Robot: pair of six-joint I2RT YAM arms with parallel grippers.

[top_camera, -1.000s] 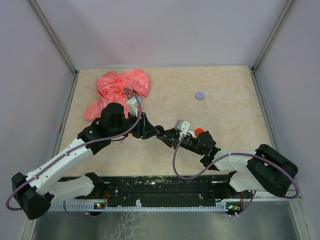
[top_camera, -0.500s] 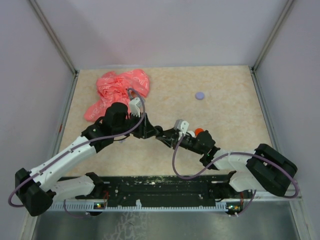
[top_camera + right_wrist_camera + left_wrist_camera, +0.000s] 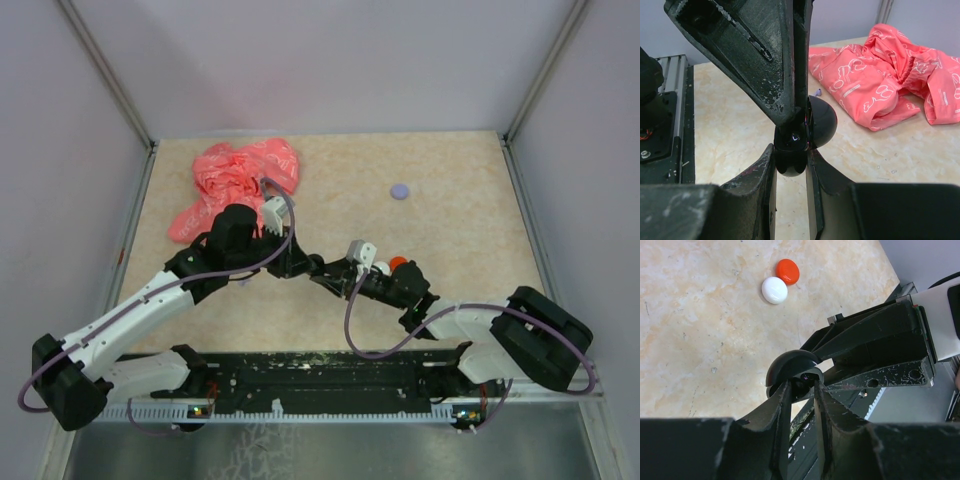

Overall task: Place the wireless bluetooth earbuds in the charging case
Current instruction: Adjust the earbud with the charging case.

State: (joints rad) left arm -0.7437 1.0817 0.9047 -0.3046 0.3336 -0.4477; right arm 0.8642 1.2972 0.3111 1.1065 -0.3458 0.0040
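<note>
My right gripper [image 3: 790, 152] is shut on the base of a black charging case [image 3: 790, 162]. It holds the case above the table with the round lid [image 3: 823, 122] open. My left gripper [image 3: 801, 386] reaches into the open case from above. Its fingertips [image 3: 790, 107] are pinched on a small black earbud [image 3: 805, 383] at the case's mouth, and the bud is mostly hidden. In the top view the two grippers meet at mid-table, the left [image 3: 298, 262] against the right [image 3: 318, 270]. A tiny pale purple earbud [image 3: 818, 92] lies beside the pink cloth.
A crumpled pink cloth [image 3: 240, 180] lies at the back left. A white disc [image 3: 774, 290] and a red disc [image 3: 787, 271] lie side by side close to the right gripper. A pale purple disc [image 3: 401, 190] lies at the back right. Walls enclose the table.
The left gripper has closed further, bringing its fingertips closer together at the case. The right arm has hardly moved.
</note>
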